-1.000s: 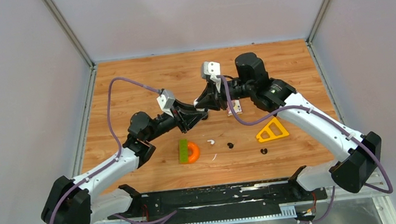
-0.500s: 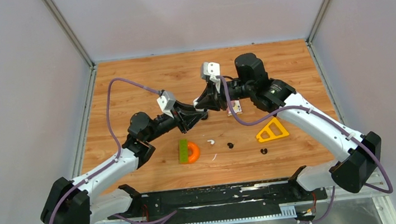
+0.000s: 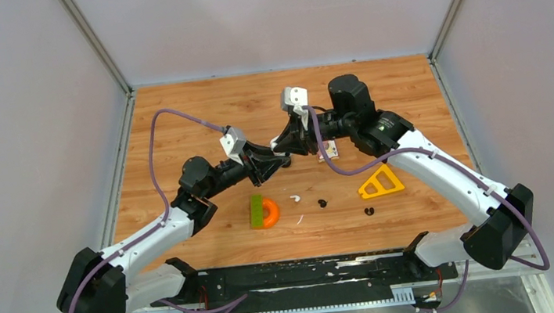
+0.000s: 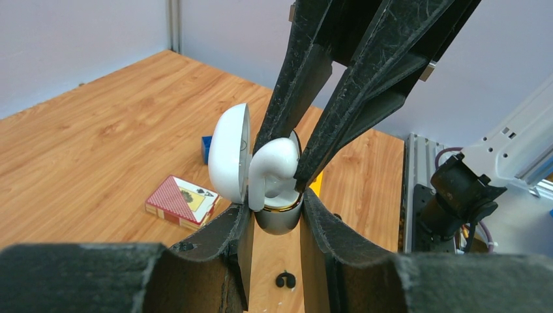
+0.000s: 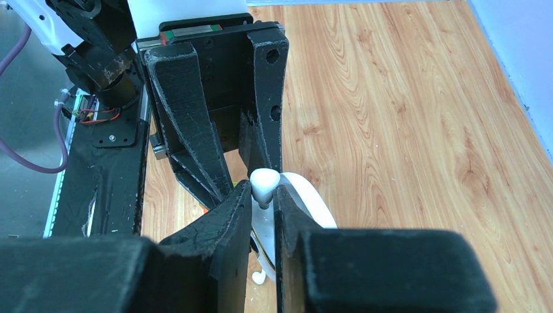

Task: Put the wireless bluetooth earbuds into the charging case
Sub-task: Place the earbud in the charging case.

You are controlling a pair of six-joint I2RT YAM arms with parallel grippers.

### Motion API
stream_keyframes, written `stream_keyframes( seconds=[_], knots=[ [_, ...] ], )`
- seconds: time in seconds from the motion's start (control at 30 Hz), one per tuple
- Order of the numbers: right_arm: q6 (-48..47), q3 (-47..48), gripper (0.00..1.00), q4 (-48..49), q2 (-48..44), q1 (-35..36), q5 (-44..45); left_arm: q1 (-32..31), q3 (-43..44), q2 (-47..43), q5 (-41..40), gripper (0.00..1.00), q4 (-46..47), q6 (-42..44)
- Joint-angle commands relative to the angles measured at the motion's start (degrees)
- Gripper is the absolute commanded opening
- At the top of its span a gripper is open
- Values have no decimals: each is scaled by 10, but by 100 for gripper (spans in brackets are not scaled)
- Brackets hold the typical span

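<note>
White earbud (image 4: 277,156) at the mouth of the open charging case (image 4: 279,225), both held above the tabletop (image 3: 174,113).
Right jaws pinch the earbud, stem down in the case. Left jaws clamp the case body, lid swung open. Advised: push straight along the stem, brace the case, release only once seated. Second white earbud (image 3: 294,198) and black earbuds (image 3: 322,202) lie on the tabletop.

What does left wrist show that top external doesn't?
Only left wrist: the charging case, lid open, clamped in the left gripper, and the right gripper pinching a white earbud at its opening. Only top external: the whole yellow triangle, a green-orange toy and a loose white earbud. Both: the two grippers meeting, the card box.
</note>
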Motion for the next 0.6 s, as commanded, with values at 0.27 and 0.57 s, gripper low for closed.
stream_keyframes(
  seconds=[0.27,0.57],
  knots=[
    [18,31,0,-7,-15,-7,-9,-3,7,-2,-2,0,8,18],
    [20,20,0,-3,-18,-10,-7,-3,7,-7,-9,0,3,25]
  ],
)
